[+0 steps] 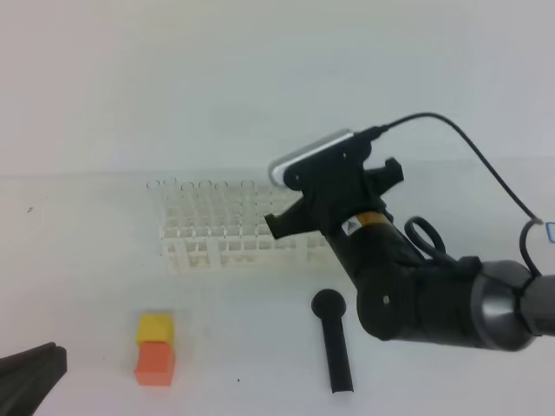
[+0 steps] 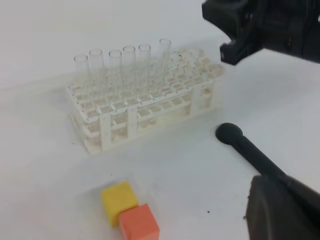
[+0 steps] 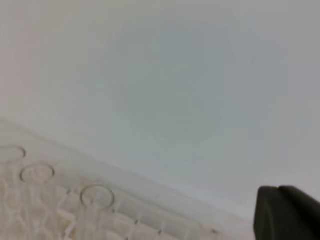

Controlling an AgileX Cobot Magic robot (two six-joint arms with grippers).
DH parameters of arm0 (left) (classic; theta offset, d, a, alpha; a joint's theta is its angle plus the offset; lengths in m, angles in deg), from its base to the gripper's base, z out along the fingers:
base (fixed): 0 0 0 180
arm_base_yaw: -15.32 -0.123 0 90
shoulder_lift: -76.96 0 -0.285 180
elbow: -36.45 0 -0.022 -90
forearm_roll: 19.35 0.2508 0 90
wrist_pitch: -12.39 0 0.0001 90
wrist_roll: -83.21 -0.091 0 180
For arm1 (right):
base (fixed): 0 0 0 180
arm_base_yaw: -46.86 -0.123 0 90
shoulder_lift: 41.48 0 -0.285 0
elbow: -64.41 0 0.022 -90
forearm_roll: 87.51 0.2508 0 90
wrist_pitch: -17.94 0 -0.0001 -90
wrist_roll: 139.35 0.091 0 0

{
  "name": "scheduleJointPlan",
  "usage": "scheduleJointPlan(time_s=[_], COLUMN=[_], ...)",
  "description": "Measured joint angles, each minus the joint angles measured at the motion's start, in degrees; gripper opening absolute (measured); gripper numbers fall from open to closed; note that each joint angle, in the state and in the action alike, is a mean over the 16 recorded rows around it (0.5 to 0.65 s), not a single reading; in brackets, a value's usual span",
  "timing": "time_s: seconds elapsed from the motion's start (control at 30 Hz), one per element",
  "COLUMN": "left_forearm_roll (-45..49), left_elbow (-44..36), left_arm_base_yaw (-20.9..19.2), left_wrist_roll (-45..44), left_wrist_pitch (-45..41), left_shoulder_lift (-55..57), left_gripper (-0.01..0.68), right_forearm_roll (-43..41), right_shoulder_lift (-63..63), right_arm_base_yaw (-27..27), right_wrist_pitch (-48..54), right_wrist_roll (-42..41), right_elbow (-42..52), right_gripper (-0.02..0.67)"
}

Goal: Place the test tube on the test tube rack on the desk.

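White test tube rack mid-frame on desk, six clear test tubes standing along its near side, rightmost tilted. Right gripper clenched, empty, over rack's right end. Left gripper clenched, lower left corner.

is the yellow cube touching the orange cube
Touching. The left wrist view shows the yellow cube pressed against the orange cube with no gap between them; the exterior high view agrees.

- Plain white flat desk.
- White plastic lattice test tube rack stands on it.
- Yellow cube touches orange cube, near the rack.
- Black round-headed stick lies beside them.
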Motion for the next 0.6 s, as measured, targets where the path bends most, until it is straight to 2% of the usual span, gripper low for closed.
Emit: scheduleJointPlan(time_s=[0.23, 0.6], left_forearm_roll=[0.0, 0.0], left_elbow=[0.0, 0.0], left_arm_base_yaw=[0.0, 0.0], left_wrist_roll=[0.0, 0.0], left_wrist_pitch=[0.0, 0.0], left_shoulder_lift=[0.0, 0.0], left_gripper=[-0.001, -0.001], right_forearm_roll=[0.7, -0.3], right_shoulder_lift=[1.0, 5.0], right_arm_base_yaw=[-0.6, -2.8], right_wrist_pitch=[1.0, 3.8], right_wrist_roll=[1.5, 3.1], right_elbow=[2.4, -1.6], right_gripper=[0.002, -0.001])
